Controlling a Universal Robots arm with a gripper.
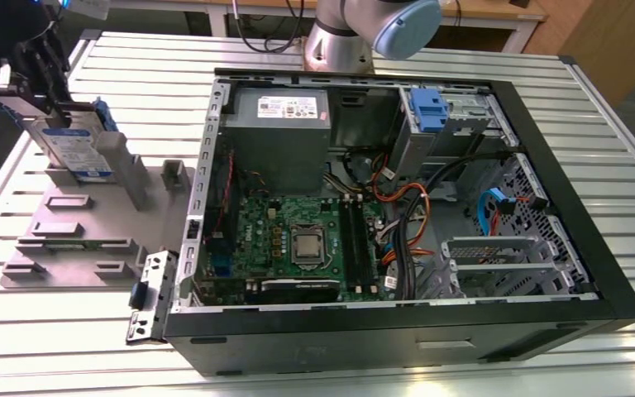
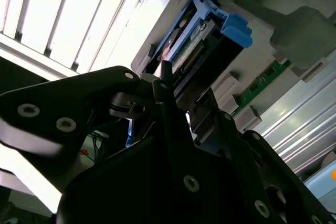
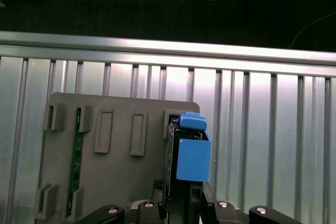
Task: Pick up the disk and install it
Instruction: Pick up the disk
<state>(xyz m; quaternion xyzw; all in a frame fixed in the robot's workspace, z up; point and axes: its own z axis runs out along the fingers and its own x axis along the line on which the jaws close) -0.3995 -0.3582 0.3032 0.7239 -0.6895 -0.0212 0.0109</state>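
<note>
The disk [image 1: 75,147] is standing up tall on its thin edge in the grey holder [image 1: 86,223], on the table [image 1: 64,347] at the exterior view's left. The fingers [image 3: 182,195] are reaching over its top, one on each side. I cannot tell if they are squeezing it.

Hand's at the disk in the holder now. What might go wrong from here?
1. The disk stands upright in a slot of the grey holder, the hand at its upper edge; a tilted lift might jam it or drag the holder.
2. Loose cables lie beside the drive cage in the case and may snag the disk going in.
</note>
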